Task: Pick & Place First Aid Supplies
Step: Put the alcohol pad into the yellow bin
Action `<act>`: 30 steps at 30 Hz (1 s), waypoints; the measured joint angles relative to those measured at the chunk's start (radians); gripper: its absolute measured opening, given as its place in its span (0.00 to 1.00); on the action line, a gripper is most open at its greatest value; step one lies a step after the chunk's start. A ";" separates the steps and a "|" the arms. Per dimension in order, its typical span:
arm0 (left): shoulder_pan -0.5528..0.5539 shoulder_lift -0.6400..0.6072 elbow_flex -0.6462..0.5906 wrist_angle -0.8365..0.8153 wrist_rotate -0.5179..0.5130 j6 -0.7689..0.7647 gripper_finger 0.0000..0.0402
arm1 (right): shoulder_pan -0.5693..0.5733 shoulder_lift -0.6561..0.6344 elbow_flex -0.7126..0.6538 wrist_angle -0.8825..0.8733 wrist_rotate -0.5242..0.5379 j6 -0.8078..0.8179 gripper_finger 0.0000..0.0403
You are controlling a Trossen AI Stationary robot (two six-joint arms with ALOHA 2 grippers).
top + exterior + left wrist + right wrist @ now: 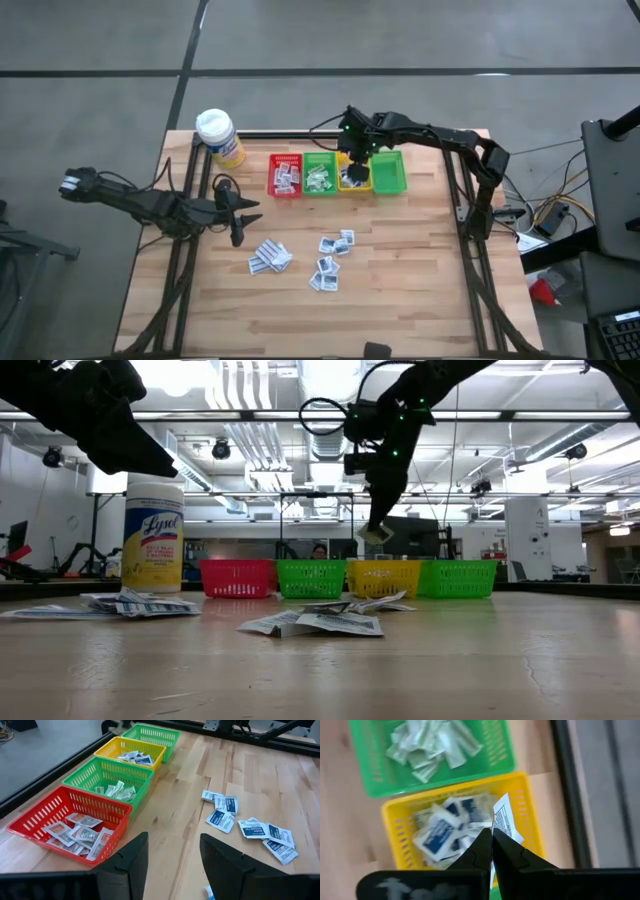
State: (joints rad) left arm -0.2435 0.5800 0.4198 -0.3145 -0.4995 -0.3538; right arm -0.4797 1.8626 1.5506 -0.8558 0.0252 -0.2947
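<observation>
pale wood planks of the table (400, 300) carry the loose first aid supplies nearest the front: one heap of blue-printed sachets (270, 257) toward the left and a looser scatter of sachets (331, 262) just right of it, both lying flat. above the left heap hangs the left gripper (240, 218), its two fingers (131, 862) spread apart with nothing between them. farther back four bins stand touching in a row: a red bin (285, 175) with red-printed packets, a green bin (320, 174) with green-tinted wrappers, a yellow bin (352, 177) with blue-printed sachets, and a second green bin (389, 171) at the right end. over the yellow bin the right gripper (492, 841) is pressed together, pinching a single white sachet (506, 821) by its edge, clear above the basket in the low view. a white-capped yellow bottle (219, 136) stands at the far left corner.
</observation>
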 joint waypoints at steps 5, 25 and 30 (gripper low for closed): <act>0.000 0.000 0.000 0.000 0.000 0.007 0.43 | 0.002 0.000 -0.062 0.004 -0.037 0.013 0.02; 0.000 0.000 0.000 0.000 0.000 0.044 0.43 | 0.004 0.000 -0.180 0.115 -0.060 0.030 0.14; 0.000 0.000 0.000 0.000 0.000 0.042 0.43 | 0.004 0.000 -0.174 0.128 -0.059 0.033 0.25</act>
State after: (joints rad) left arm -0.2434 0.5800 0.4198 -0.3143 -0.4995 -0.3120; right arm -0.4759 1.8626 1.3770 -0.7278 -0.0342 -0.2619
